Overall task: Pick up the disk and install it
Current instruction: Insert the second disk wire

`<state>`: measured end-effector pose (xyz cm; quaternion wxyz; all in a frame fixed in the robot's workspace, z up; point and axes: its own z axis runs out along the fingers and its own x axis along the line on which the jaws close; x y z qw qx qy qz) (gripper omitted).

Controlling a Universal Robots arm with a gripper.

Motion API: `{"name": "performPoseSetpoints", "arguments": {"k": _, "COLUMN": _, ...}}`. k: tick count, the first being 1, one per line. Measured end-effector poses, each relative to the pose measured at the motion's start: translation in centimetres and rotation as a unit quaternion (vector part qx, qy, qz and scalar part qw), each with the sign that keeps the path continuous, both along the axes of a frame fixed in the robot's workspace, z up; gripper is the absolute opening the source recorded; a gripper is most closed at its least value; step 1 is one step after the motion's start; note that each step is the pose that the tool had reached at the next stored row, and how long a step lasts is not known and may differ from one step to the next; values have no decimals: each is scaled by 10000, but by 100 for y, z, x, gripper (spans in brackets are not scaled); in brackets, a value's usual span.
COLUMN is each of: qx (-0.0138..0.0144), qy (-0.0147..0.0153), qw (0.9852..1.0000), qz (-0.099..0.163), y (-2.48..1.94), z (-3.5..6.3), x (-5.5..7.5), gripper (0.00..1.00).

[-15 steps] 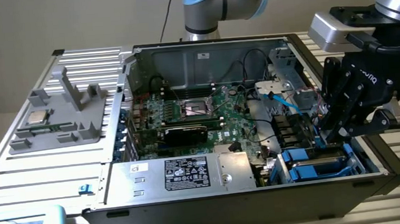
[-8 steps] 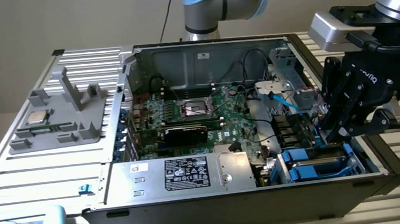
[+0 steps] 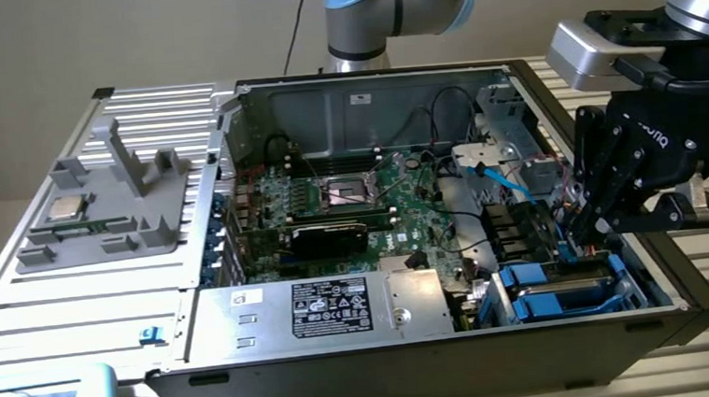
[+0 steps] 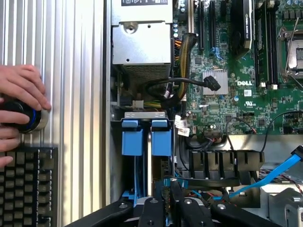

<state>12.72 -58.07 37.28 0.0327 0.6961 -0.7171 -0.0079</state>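
Observation:
The disk (image 3: 563, 289), in its bright blue carrier, lies in the drive bay at the front corner of the open computer case, on the exterior view's right. Two of the carrier's blue tabs (image 4: 133, 137) show in the wrist view under a small silver plate. My gripper (image 3: 582, 239) hangs right over that bay, pointing down. Its black fingers (image 4: 152, 201) stand drawn together, and I see nothing between them. Whether the tips touch the carrier is hidden.
A green motherboard (image 3: 368, 202) fills the case's middle. A big silver box with a black label (image 3: 325, 308) sits beside the bay. A grey fixture with a small chip (image 3: 66, 207) stands outside the case. A person's hand (image 4: 21, 87) rests on a knob by a keyboard (image 4: 26, 187).

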Motion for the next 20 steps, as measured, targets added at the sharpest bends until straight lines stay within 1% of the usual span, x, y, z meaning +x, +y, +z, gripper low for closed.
{"name": "performPoseSetpoints", "arguments": {"k": 1, "qx": 0, "qy": 0, "qw": 10000, "qz": -3, "y": 0, "z": 0, "x": 0, "gripper": 11}}
{"name": "performPoseSetpoints", "arguments": {"k": 5, "qx": 0, "qy": 0, "qw": 10000, "qz": -8, "y": 1, "z": 0, "x": 1, "gripper": 11}}
{"name": "performPoseSetpoints", "arguments": {"k": 6, "qx": 0, "qy": 0, "qw": 10000, "qz": 39, "y": 1, "z": 1, "x": 2, "gripper": 11}}
{"name": "performPoseSetpoints", "arguments": {"k": 8, "qx": 7, "qy": 0, "qw": 9998, "qz": 211, "y": 1, "z": 0, "x": 3, "gripper": 11}}
{"name": "performPoseSetpoints", "arguments": {"k": 11, "qx": 13, "qy": 0, "qw": 9988, "qz": 483, "y": 1, "z": 1, "x": 2, "gripper": 11}}
{"name": "performPoseSetpoints", "arguments": {"k": 14, "qx": 26, "qy": 0, "qw": 9971, "qz": 758, "y": 1, "z": 0, "x": 2, "gripper": 11}}
{"name": "performPoseSetpoints", "arguments": {"k": 16, "qx": 31, "qy": -3, "qw": 9956, "qz": 937, "y": 1, "z": -1, "x": 2, "gripper": 11}}
{"name": "performPoseSetpoints", "arguments": {"k": 18, "qx": 31, "qy": -7, "qw": 9937, "qz": 1121, "y": 1, "z": -2, "x": 2, "gripper": 11}}
{"name": "performPoseSetpoints", "arguments": {"k": 20, "qx": 30, "qy": -11, "qw": 9915, "qz": 1302, "y": 1, "z": -2, "x": 2, "gripper": 11}}
